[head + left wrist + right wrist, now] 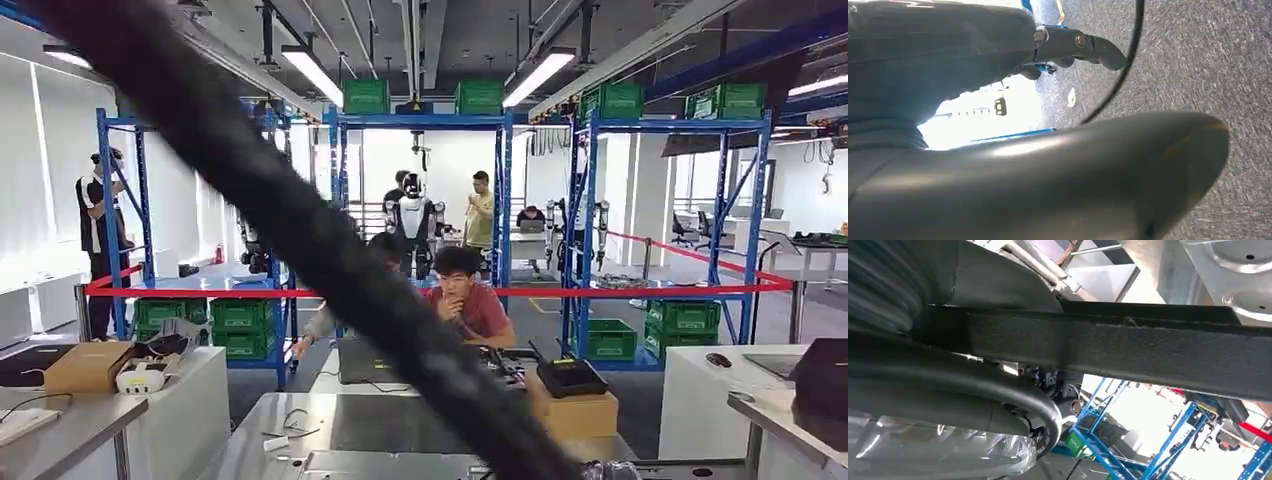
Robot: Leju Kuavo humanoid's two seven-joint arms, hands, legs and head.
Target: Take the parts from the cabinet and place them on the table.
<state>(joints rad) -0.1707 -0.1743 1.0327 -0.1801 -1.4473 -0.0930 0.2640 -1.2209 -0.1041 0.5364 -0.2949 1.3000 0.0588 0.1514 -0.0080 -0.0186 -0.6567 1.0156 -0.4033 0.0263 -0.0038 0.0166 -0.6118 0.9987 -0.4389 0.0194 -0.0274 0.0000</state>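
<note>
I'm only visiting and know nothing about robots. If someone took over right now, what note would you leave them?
Left hand: hangs over the floor, fingers apart, holding nothing.
Right hand: appears to hold the long black part, which slants up across the head view; its fingers are hidden.
Done: one part is in hand and lifted.
Left: set it on the metal table ahead. The cabinet is out of sight, so remaining parts are unknown.
</note>
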